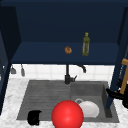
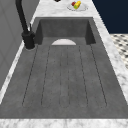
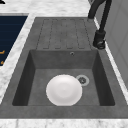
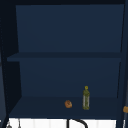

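My left hand (image 1: 34,117) hangs low over the front left corner of the sink's draining board (image 1: 45,96), touching nothing; I cannot make out its fingers. My right hand (image 1: 115,94) is at the right, against the lower end of the wooden handle (image 1: 124,75) of the open navy cabinet door (image 1: 117,60), fingers curled round it. A big red ball (image 1: 67,115) shows in front of the sink's front edge. A white plate (image 1: 89,109) (image 3: 64,90) lies in the basin.
The open wall cabinet's lower shelf (image 4: 50,107) carries a green bottle (image 1: 85,44) (image 4: 86,98) and a small orange round thing (image 1: 68,50) (image 4: 68,104). A black faucet (image 1: 67,75) (image 3: 100,37) stands behind the sink. A bowl of fruit (image 2: 77,5) sits on the marble counter.
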`<state>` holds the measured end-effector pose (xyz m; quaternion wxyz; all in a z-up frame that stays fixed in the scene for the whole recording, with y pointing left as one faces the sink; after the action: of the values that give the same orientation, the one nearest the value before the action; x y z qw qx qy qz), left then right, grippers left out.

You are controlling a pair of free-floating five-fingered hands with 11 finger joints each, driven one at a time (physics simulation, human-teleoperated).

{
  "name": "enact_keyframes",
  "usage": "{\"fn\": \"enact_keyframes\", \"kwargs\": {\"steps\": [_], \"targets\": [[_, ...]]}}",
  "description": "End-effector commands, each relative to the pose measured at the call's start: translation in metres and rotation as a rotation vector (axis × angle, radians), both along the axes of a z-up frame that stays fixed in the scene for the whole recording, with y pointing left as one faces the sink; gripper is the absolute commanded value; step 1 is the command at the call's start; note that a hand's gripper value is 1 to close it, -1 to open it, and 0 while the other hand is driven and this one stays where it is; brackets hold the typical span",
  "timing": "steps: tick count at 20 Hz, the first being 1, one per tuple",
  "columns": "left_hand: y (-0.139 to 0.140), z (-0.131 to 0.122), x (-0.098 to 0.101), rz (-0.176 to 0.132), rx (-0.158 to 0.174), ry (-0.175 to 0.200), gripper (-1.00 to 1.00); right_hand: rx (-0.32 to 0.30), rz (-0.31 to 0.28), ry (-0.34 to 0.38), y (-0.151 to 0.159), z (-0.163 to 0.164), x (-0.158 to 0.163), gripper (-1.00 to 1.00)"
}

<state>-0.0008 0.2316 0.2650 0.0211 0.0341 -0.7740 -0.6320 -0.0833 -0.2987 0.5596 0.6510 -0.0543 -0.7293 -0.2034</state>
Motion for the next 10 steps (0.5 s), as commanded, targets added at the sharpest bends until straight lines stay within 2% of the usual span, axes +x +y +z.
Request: {"fn": "enact_keyframes", "kwargs": {"steps": [1, 10], "targets": [[0.000, 0.000, 0.000, 0.000, 0.000, 0.000, 0.00, 0.022, 0.010, -0.010, -0.025, 0.009, -0.015, 1.00], [0.000, 0.000, 0.000, 0.000, 0.000, 0.000, 0.00, 0.010, 0.136, -0.015, -0.095, 0.004, -0.031, 1.00]]}}
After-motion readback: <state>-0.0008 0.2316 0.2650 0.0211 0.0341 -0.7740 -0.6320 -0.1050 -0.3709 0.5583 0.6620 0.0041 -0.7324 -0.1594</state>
